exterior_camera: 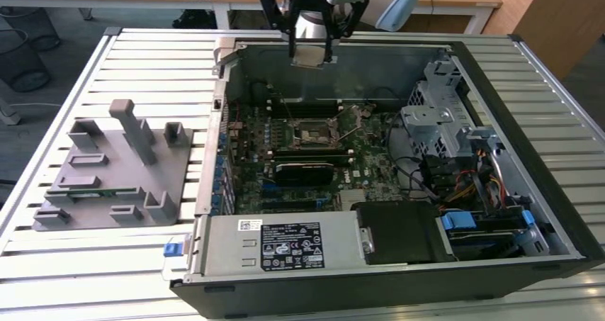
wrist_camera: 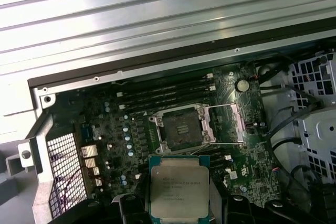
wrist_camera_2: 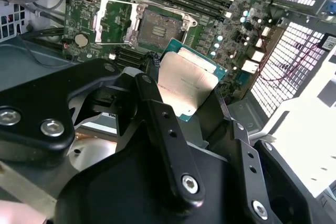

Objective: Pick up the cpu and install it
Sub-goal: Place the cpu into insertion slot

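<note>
My gripper (exterior_camera: 310, 56) hangs above the far wall of the open computer case (exterior_camera: 529, 73), shut on the cpu (exterior_camera: 310, 61). In both wrist views the cpu (wrist_camera_2: 185, 80) (wrist_camera: 178, 186) is a flat square chip with a silvery top and green edge, clamped by its sides between the black fingers (wrist_camera_2: 152, 103). The motherboard (exterior_camera: 364, 166) lies below. Its black socket (exterior_camera: 312, 132) (wrist_camera_2: 156, 26) (wrist_camera: 181, 128) sits open and bare, with the metal load plate (wrist_camera: 227, 124) folded out to one side. The chip is well above the socket and not touching the board.
A grey fixture (exterior_camera: 109, 169) with a green memory stick stands on the slatted table (exterior_camera: 142, 59) at the exterior view's left. Inside the case are a power supply (exterior_camera: 283, 244), a metal drive cage (exterior_camera: 440, 122) with cables, and memory slots (wrist_camera: 168, 95) beside the socket.
</note>
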`<state>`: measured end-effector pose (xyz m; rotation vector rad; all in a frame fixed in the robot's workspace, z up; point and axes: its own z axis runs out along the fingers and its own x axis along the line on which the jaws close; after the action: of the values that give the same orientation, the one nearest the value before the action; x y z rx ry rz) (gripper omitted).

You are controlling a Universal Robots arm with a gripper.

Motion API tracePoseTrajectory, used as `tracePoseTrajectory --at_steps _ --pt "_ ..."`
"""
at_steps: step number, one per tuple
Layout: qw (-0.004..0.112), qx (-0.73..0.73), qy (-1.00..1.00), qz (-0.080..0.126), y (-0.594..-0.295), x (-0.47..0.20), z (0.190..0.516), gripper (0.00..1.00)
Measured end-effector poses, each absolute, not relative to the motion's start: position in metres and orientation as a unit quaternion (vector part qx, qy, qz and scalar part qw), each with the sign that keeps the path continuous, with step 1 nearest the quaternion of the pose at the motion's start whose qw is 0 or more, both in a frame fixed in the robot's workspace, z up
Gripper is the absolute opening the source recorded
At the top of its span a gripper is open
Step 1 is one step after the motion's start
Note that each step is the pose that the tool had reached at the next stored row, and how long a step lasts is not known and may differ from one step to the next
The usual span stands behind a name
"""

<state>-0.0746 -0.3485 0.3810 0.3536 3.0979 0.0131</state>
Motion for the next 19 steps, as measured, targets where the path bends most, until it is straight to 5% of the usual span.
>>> tracePoseTrajectory --at_steps 19 --pt "0.012 0.125 0.992 0.004 -0.3477 -0.0687 0.3809 0.54"
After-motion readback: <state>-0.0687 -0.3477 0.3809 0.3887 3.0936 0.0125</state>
